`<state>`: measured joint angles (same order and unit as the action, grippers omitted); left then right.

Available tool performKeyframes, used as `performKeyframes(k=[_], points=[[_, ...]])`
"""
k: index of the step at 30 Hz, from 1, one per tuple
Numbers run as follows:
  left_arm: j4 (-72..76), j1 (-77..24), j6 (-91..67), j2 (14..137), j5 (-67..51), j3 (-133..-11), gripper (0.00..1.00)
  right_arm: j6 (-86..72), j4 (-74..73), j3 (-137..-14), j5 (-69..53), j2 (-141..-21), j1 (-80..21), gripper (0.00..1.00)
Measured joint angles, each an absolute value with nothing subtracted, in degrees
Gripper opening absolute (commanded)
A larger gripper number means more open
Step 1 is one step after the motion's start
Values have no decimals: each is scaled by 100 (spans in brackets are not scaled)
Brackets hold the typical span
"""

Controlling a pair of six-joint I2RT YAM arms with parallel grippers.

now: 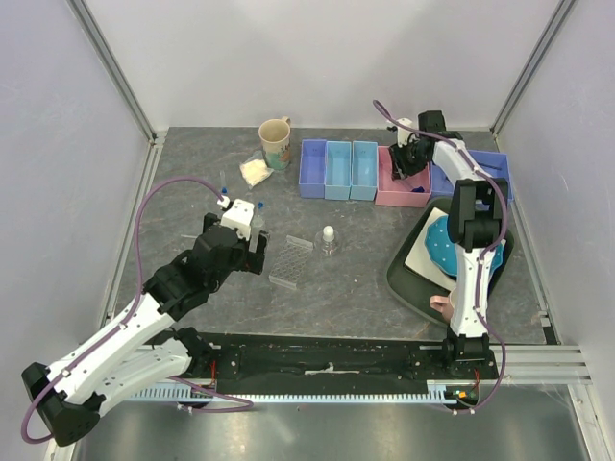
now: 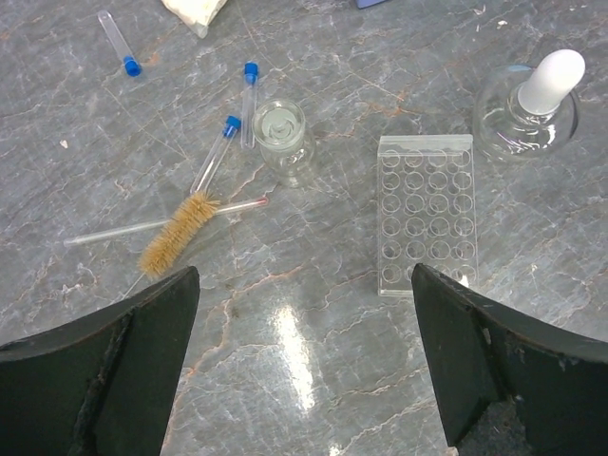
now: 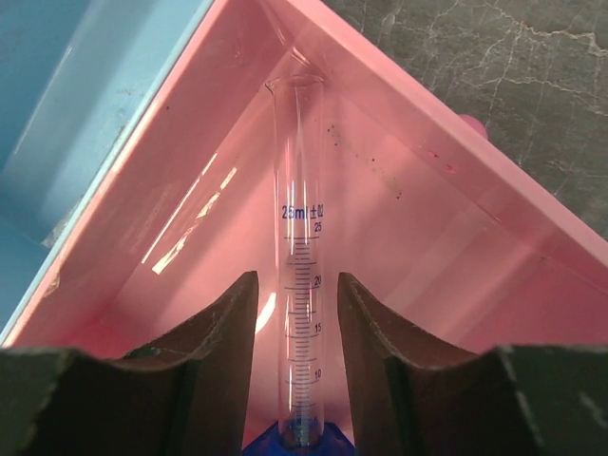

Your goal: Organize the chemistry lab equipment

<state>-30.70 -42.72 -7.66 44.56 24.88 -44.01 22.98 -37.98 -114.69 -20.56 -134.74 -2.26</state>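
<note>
1. The bench (image 1: 365,288) carries the loose equipment at centre-left, and a row of bins (image 1: 338,170) stands along the back. Only the overhead view shows both arms and this layout.
2. The pink bin (image 1: 396,197) is entered by the right tool (image 3: 296,277). Its contents are partly hidden overhead. Only the right wrist view clearly shows the graduated cylinder (image 3: 302,190) inside it, blue foot nearest the camera. The tool is partly spread, and a narrow gap is seen at each side of the cylinder, so it is judged not pinched. The cylinder is judged fragile, smooth and slippery, and is best taken low on the barrel.
3. The tube rack (image 2: 425,211) lies flat on the bench ahead of the left tool (image 2: 304,275), which is spread wide and holds nothing. The rack is judged light, stiff and slippery. It should be taken across its narrow width, by the side walls.
4. The flask (image 2: 537,104) stands upright near the rack. It is judged fragile and round-bodied, so the neck under the white stopper is the safer hold.
5. The blue-capped tubes (image 2: 217,152) lie scattered beside a small glass jar (image 2: 282,138) and a brush (image 2: 178,233). They are resolved only in the left wrist view. They are judged light and prone to roll, and should be pinched at mid-length, across the axis.
</note>
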Motion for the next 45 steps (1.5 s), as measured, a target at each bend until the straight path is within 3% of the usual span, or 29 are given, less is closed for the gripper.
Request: performKeyframes(k=[5, 10, 20, 24, 30, 45], points=[[-3052, -4270, -757, 4434, 2320, -4383, 100, 2318, -3835, -11260, -2045, -13056, -224, 51], [-2985, -4219, -757, 4440, 1997, -4379, 100, 2338, -3662, -10420, -2252, -11730, -224, 59], [-2963, -4206, -1076, 4775, 1288, -4381, 100, 2394, -2869, -7620, -4099, -8589, -252, 98], [-3015, -4206, -1245, 4840, 1288, -4381, 99, 2663, -2788, -6667, -4794, -8252, -537, 98], [-3267, -4206, -1256, 4727, 1559, -4442, 99, 3859, -2899, -5800, -4622, -8259, -1975, 98], [-3573, -4198, -1258, 4327, 2053, -4442, 98, 4346, -2206, -6093, -3138, -9633, -3083, 98]])
